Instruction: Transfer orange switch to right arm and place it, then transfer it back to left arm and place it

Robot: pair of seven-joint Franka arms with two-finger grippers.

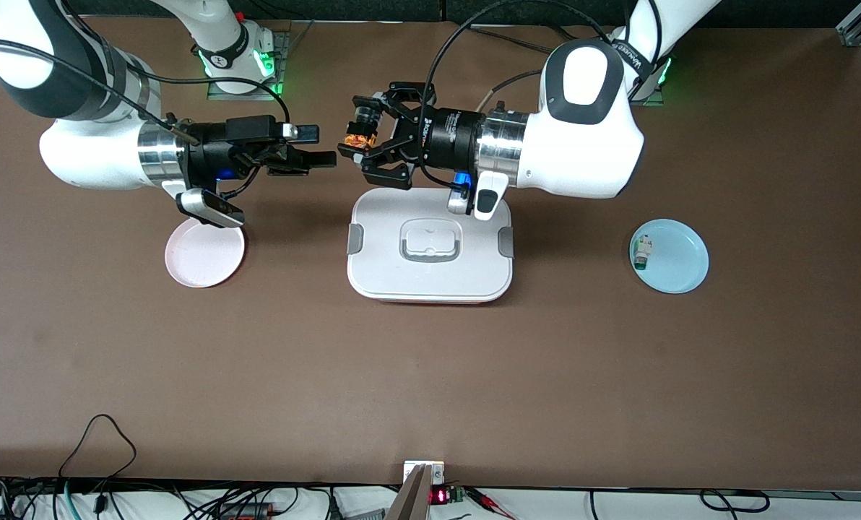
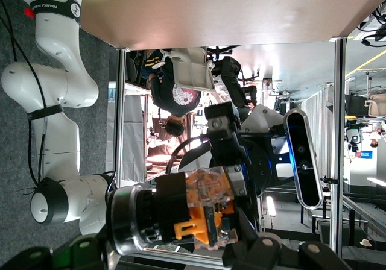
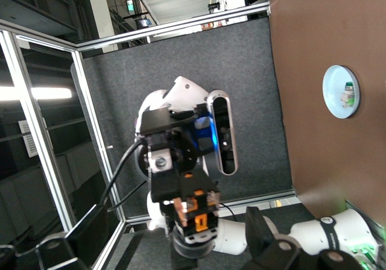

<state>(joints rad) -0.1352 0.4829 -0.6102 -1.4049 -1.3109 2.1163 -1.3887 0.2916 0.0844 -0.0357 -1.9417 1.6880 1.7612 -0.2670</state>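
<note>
the orange switch [image 1: 359, 134] is up in the air, clamped between the fingers of the left pincer [image 1: 370, 140], over the desk [image 1: 430, 375] just past the edge of the box [image 1: 430, 249] that lies toward the robots' bases. its orange face points away from the robots' bases and its black cylindrical body lies level. in the left wrist view the orange switch [image 2: 202, 214] shows close up, black barrel at one end and orange face at the other, held by the dark fingers.

the left arm comes from its base and lies level above the desk, its wrist over the box's edge. facing it, the right pincer [image 1: 320, 146] hangs level in the air with its fingers apart, holding nothing, its tips just beside the orange switch without touching it. in the right wrist view the orange switch [image 3: 194, 213] sits straight ahead in the left pincer [image 3: 192, 217].

the box rests shut on the desk below the two pincers, white lid with grey side clips and a red bottom edge. toward the right arm's end lies a pale pink plate [image 1: 205, 253]. toward the left arm's end lies a light blue plate [image 1: 670, 256], and in it, near its rim, a small white-and-green part [image 1: 642, 253].
</note>
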